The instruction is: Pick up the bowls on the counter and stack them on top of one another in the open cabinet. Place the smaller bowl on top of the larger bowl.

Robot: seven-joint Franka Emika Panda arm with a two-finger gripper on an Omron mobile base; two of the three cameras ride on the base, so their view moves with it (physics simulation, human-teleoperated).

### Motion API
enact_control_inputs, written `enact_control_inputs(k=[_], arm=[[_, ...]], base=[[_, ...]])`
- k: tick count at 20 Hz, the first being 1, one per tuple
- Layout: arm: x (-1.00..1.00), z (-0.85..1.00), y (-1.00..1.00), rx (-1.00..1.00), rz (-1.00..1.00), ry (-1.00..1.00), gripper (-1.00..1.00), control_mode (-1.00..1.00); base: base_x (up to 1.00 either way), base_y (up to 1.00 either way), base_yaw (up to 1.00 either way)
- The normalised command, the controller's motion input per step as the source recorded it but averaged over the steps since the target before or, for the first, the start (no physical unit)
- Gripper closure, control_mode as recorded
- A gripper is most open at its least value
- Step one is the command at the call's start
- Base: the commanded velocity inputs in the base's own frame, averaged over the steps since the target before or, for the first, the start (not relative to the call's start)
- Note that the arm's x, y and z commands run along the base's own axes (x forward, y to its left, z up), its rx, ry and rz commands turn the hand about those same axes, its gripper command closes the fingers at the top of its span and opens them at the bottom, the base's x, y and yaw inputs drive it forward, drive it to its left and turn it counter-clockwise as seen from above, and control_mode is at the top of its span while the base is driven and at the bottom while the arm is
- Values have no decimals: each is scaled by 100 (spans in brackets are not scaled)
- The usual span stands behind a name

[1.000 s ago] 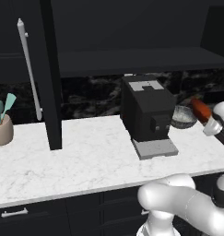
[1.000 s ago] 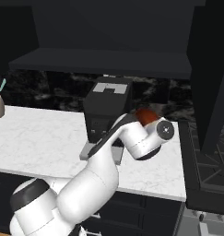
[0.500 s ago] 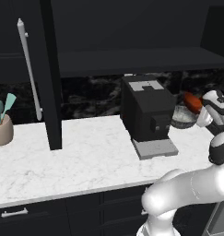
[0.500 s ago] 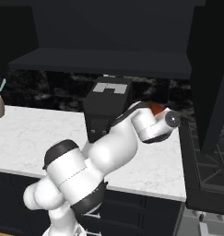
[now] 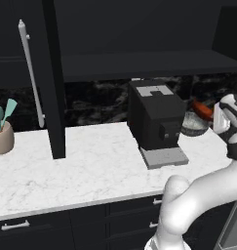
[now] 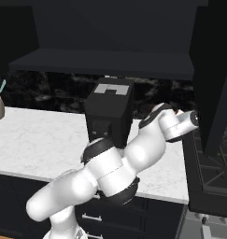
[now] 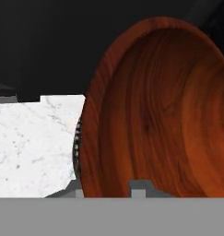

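Smaller bowl (image 7: 155,110) gripped by its rim in the claw (image 7: 106,189), above the counter (image 7: 30,138).

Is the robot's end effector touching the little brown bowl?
Touching. In the hand view the end effector is shut on the rim of the smaller bowl.

a black coffee machine (image 5: 155,118) with a grey drip tray at its foot stands in front of the dark veined backsplash (image 5: 95,100). far off to its left a beige utensil pot (image 5: 2,139) holds teal utensils (image 5: 8,111). a black stove (image 6: 210,158) adjoins at the right edge.
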Motion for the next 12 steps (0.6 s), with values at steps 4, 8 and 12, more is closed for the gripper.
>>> enact_control_inputs(k=[4,8,12], arm=[[69,-6,-25,0,8,-1,100,-100],[88,-6,0,-5,0,0,100,-100],[79,-29,0,-15,0,0,100,-100]], base=[[0,0,0],[0,0,0],[0,0,0]])
